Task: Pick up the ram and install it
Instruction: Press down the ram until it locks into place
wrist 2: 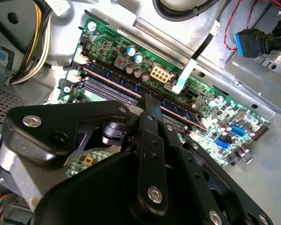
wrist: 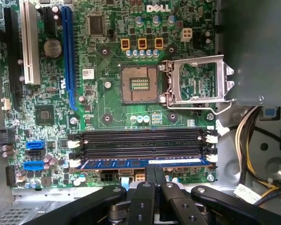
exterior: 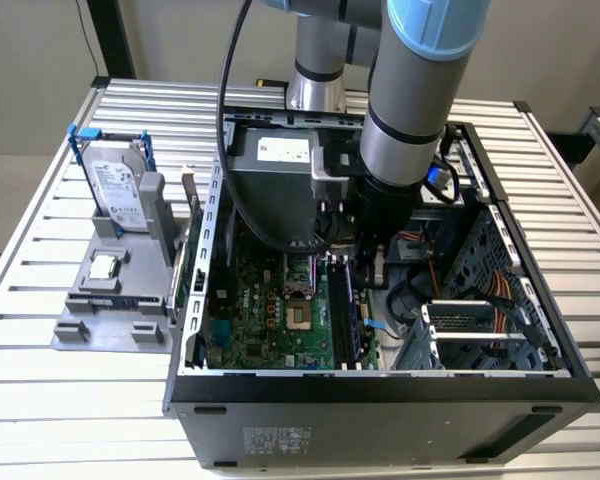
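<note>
A grey holder (exterior: 110,290) was noted at the exterior view's left, on the slatted surface (exterior: 40,230). A drive (exterior: 118,192) was stood upright in it and a chip (exterior: 103,266) was laid flat in its recess, presumably so that each part could be reached from above.

Beside the holder, the case (exterior: 380,395) was laid on its side with its panel off, so that the board (exterior: 265,315) faced upward and its slots were open to a vertical approach. The socket (wrist: 139,84) was seen empty, its retaining frame (wrist: 199,79) swung open beside it.

Further toward the exterior view's right, the arm (exterior: 405,130) was seen lowered into the case, with the hand (exterior: 368,262) over the memory slots (wrist: 140,143).

In the first wrist view the ram (wrist: 143,163) was seen lying along the slot nearest the hand (wrist: 154,174), between the white latches (wrist: 211,158) at the slot ends. The fingers (wrist: 151,172) were drawn together at the ram's upper edge, near its middle; that placement was judged to spread the load evenly along the stick. Whether the fingers gripped the ram or merely pressed on it could not be told. Whether the ram was fully seated could not be told either. The other slots were seen empty.

In the second wrist view the fingertips (wrist 2: 147,105) were seen over the same row of slots.
</note>
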Controlling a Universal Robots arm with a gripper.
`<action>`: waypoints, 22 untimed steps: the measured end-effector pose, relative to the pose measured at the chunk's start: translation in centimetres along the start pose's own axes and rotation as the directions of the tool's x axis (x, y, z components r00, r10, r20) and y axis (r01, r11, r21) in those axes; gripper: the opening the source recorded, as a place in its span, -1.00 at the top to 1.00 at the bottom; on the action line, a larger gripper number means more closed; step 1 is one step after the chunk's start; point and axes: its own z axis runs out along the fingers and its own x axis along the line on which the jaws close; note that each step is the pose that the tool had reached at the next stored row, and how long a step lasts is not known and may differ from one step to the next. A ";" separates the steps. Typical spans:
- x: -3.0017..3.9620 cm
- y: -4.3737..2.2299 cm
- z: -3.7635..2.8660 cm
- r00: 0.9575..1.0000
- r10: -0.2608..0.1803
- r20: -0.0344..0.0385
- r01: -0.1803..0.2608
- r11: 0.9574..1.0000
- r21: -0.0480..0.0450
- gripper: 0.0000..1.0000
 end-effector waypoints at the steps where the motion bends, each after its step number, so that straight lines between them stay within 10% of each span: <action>1: 0.00 0.00 0.00 1.000 -0.003 0.000 0.003 1.000 0.000 1.00; 22: 0.01 0.06 0.62 1.000 -0.019 0.000 0.019 1.000 0.000 1.00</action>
